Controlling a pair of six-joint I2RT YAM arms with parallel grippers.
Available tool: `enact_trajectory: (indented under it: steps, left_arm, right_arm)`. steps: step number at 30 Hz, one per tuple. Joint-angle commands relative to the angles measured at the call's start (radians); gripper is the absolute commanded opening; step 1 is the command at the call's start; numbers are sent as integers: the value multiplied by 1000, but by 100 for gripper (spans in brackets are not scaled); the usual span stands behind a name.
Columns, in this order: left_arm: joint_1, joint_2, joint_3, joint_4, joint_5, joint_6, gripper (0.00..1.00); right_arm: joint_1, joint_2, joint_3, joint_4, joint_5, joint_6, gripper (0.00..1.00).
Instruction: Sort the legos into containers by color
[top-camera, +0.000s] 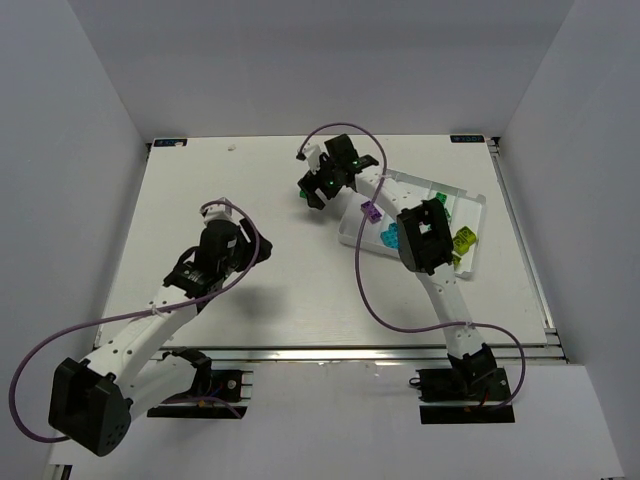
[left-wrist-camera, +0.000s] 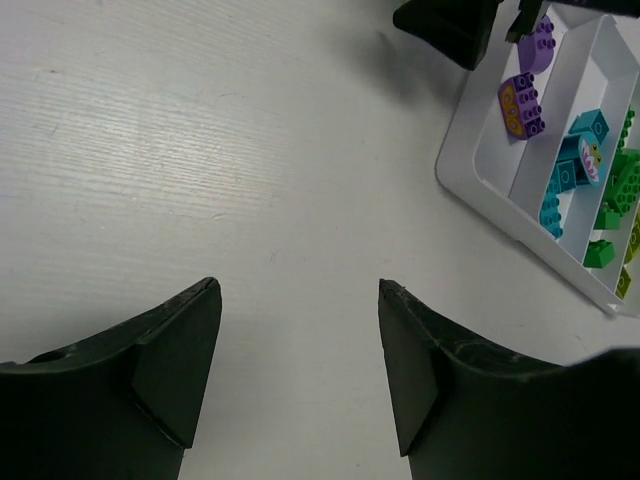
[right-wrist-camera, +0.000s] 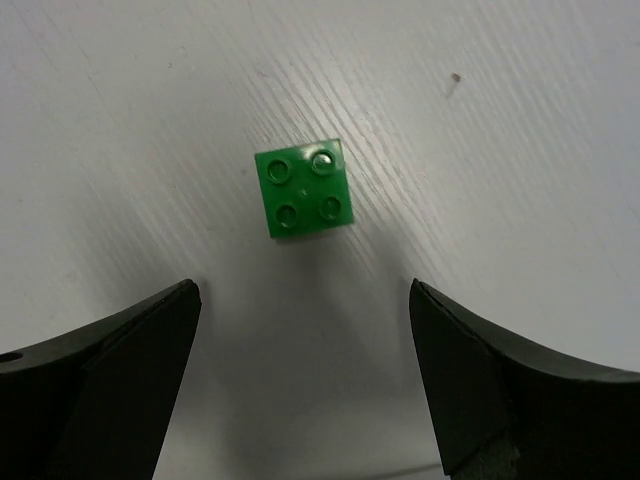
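A green 2x2 lego (right-wrist-camera: 303, 187) lies alone on the white table, studs up, just ahead of my right gripper (right-wrist-camera: 303, 290), which is open and above it. In the top view the right gripper (top-camera: 312, 192) hangs left of the white tray (top-camera: 470, 270) and hides that lego. The tray's compartments hold purple legos (left-wrist-camera: 522, 105), teal legos (left-wrist-camera: 570, 170), green legos (left-wrist-camera: 620, 190) and yellow-green legos (top-camera: 463, 240). My left gripper (left-wrist-camera: 298, 285) is open and empty over bare table, left of the tray (left-wrist-camera: 455, 170); it also shows in the top view (top-camera: 232, 245).
The right arm's elbow (top-camera: 425, 235) hangs over the middle of the tray. White walls enclose the table at the left, the back and the right. The right gripper's black body (left-wrist-camera: 450, 25) shows at the top of the left wrist view.
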Motion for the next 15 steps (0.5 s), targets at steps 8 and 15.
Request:
enact_trajectory:
  steps: [8, 15]
  left_arm:
    - [5, -21, -33, -27, -37, -36, 74]
    - [5, -17, -13, -49, -42, -34, 74]
  right_arm:
    - [20, 78, 59, 214, 18, -14, 89]
    - [21, 117, 88, 223, -3, -5, 82]
